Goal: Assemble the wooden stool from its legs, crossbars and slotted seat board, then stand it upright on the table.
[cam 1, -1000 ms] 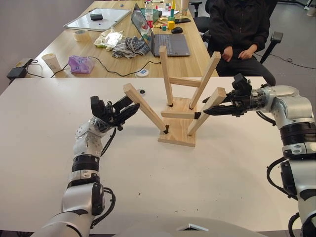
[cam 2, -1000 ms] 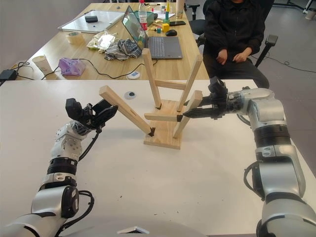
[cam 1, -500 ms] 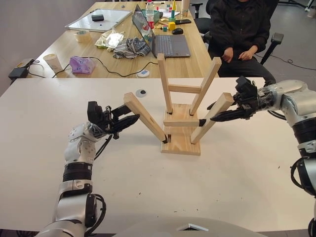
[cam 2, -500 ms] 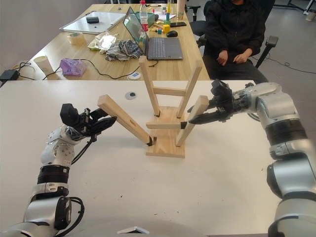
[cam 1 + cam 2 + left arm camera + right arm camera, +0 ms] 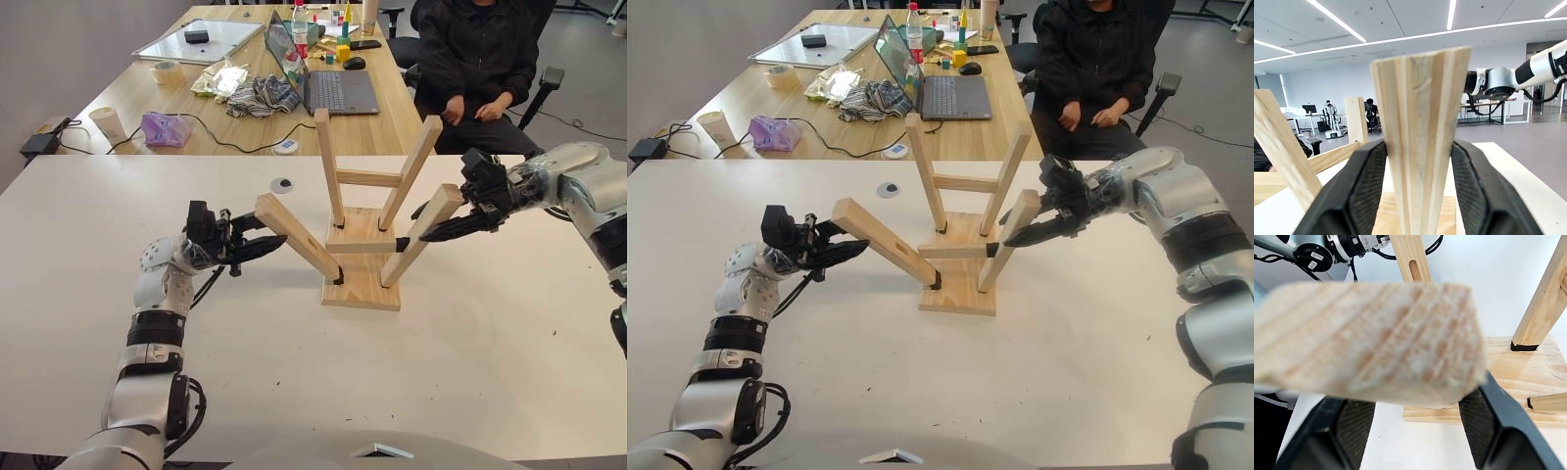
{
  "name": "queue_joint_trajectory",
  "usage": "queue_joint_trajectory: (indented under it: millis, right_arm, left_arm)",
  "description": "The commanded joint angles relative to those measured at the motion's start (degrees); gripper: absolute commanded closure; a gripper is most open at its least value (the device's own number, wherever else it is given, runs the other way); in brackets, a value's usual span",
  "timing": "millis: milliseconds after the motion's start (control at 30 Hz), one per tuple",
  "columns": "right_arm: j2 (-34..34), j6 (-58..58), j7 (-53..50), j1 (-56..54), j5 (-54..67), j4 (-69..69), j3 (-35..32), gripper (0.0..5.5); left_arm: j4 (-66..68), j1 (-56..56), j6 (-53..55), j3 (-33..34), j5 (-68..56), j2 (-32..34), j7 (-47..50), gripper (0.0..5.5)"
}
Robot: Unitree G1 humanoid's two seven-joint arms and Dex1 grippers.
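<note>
Left end effector clamps the near-left leg, right end effector clamps the near-right leg; both slant inward down to the seat board.

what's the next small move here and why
Probably the left claw tips its leg upright toward the front crossbar: that leg leans outward from the seat board, while the right claw holds the opposite leg.

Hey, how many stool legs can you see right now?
4. The back left leg and back right leg stand upright, joined by a crossbar. The front left leg leans out in the left gripper, the front right leg in the right gripper.
</note>
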Motion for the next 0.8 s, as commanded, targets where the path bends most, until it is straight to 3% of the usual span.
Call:
queue_joint_trajectory:
  millis: [33,200,367,567,800]
  right_arm:
    - [-0.49,1.83,1.63,3.91,-0.42,-2.35,3.22,3.15]
    - [-1.06,2.01,1.63,6.75,-0.22,-3.88,1.59,3.15]
    - [-0.59,2.45,1.62,9.73,-1.14,-5.35,-1.13,3.15]
    - [-0.56,3.24,1.61,12.28,-1.99,-6.99,-3.98,3.15]
    - [-0.19,3.75,1.61,12.94,-2.89,-7.66,-5.12,3.15]
  left_arm:
    - [0.31,-0.69,3.98,-4.69,3.53,1.80,-0.38,3.51]
    - [-3.33,-2.13,12.50,-6.52,2.86,5.36,0.65,3.51]
    - [-5.77,-3.64,16.04,-7.67,3.26,4.64,3.89,3.51]
    - [-8.42,-5.37,15.55,-7.07,3.39,5.65,5.05,3.51]
    - [-8.97,-3.29,5.17,-7.73,6.91,3.91,5.21,3.51]
